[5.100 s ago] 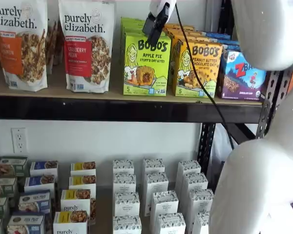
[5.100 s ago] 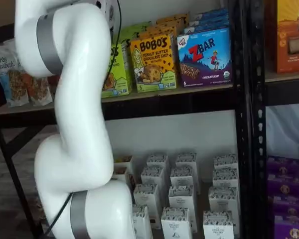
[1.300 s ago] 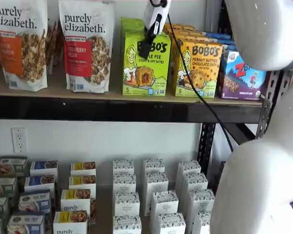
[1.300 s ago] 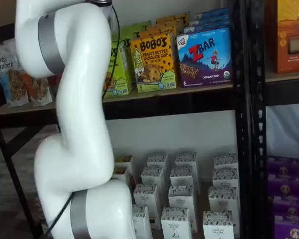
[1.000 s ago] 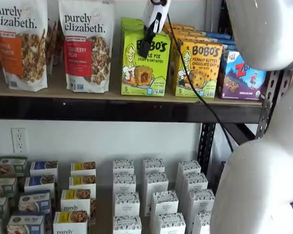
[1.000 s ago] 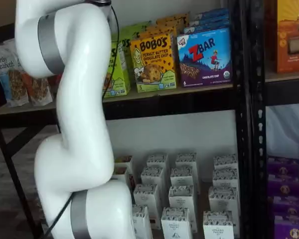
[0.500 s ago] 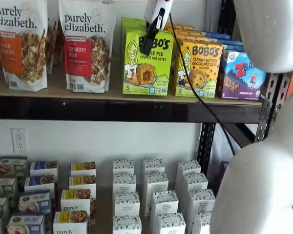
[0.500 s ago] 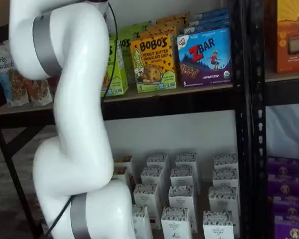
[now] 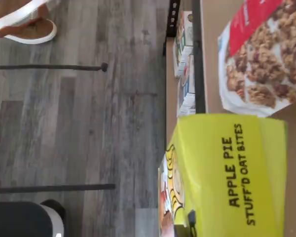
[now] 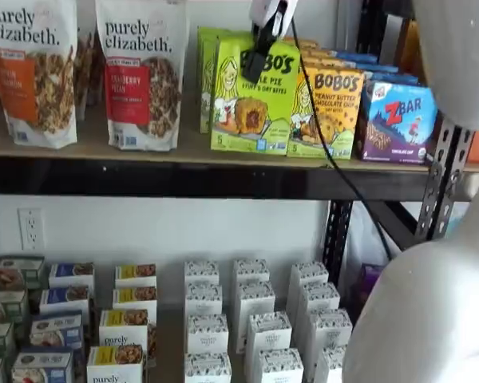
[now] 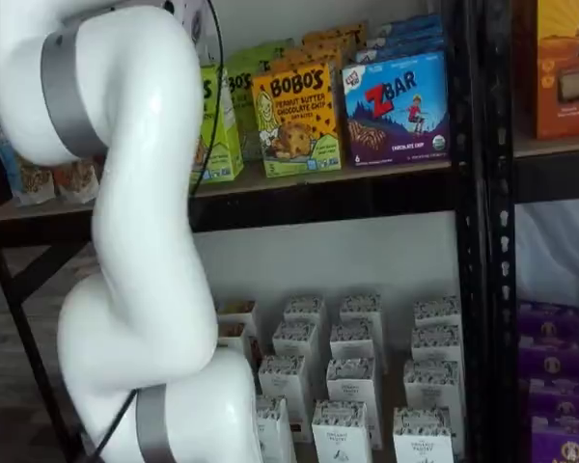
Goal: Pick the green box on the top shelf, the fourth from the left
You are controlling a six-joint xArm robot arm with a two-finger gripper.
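Tool point(image 10: 258, 57) clamped on green box point(image 10: 252, 96) at top shelf point(image 10: 184, 177) front edge; fingers mostly hidden (white arm point(image 11: 135, 241) blocks other view). Beside: yellow-orange box point(image 10: 329, 112), granola bag point(image 10: 141, 72).

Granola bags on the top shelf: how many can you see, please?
2 in front: the orange-label bag at left, the red-label bag beside it; more may hide behind.

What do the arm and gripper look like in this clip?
The arm is glossy white, built of thick rounded segments with grey bands at the joints. The gripper has a white body and black fingers. A thin black cable hangs from it and trails down in front of the shelf. No logos or markings can be made out.
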